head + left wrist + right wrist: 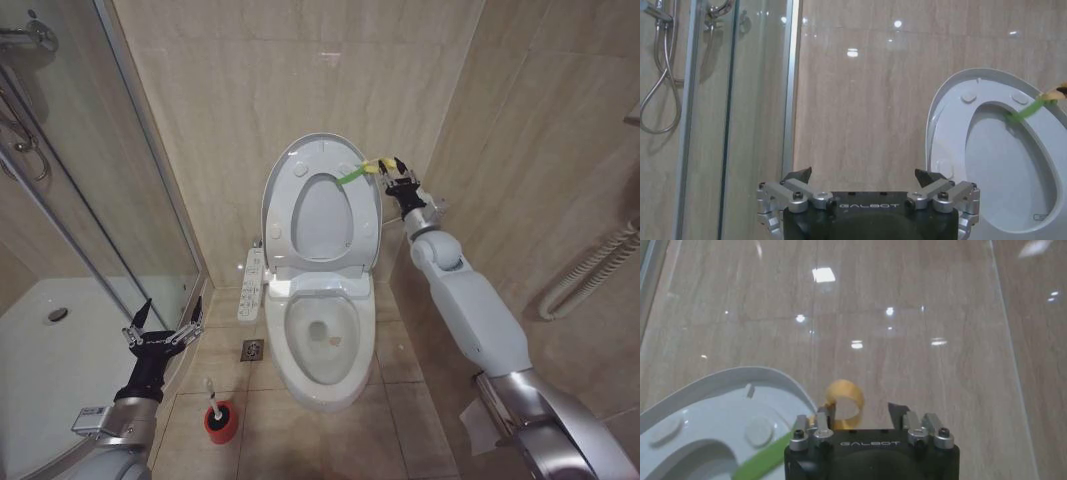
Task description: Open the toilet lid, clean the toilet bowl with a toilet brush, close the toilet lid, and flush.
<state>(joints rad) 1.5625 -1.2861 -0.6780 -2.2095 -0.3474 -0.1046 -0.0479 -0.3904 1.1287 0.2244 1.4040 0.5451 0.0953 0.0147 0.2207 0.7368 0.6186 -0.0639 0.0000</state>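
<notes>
The toilet lid (318, 150) stands raised against the back wall, with the white seat (290, 225) up against it. Below, the toilet bowl (290, 345) lies uncovered. My right gripper (397, 172) is at the lid's upper right edge, open, with the loop (843, 402) of the yellow-green tag (355, 174) between its fingers. The toilet brush (211, 392) stands in its red holder (221, 424) on the floor left of the bowl. My left gripper (160, 325) hangs open and holds nothing, above and left of the brush.
A glass shower enclosure (110, 200) takes up the left side. The button panel (252, 283) juts from the bowl's left side, with a floor drain (252, 350) below it. A ribbed hose (590, 270) runs along the right wall.
</notes>
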